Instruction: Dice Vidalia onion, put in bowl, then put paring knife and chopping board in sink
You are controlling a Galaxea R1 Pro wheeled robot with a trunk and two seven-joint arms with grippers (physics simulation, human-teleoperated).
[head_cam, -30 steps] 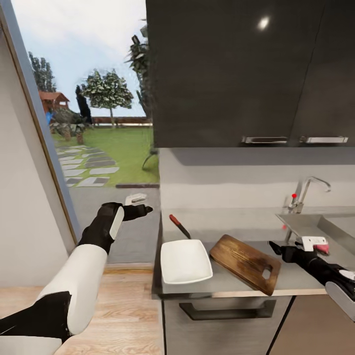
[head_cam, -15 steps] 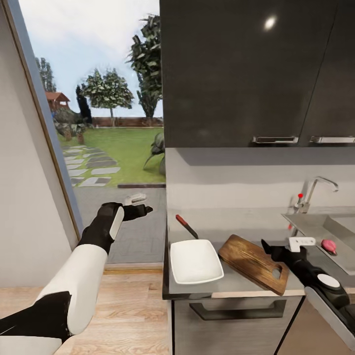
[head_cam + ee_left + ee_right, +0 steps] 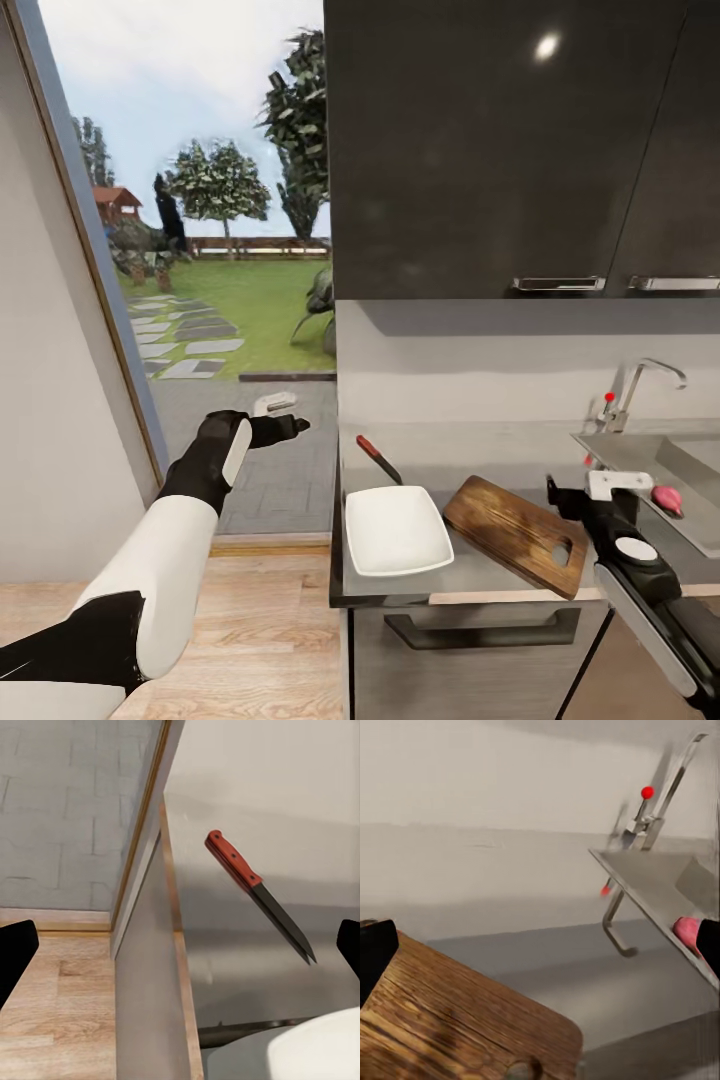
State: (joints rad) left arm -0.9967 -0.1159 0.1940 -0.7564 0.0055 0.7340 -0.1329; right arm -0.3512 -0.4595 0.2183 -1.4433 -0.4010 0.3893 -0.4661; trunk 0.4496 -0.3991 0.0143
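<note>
Knife (image 3: pixel 255 892) handle rivets show in left wrist view.

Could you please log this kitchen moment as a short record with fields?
setting: kitchen countertop beside an open view of a garden
bowl: white, empty, on the countertop
knife: red handle, lying behind the bowl
board: flat on the countertop, right of the bowl, handle hole toward the front edge
sink: at the right, tap behind it
onion: pink, in the sink
left gripper: open, off the countertop's left end
right gripper: open, between board and sink
</note>
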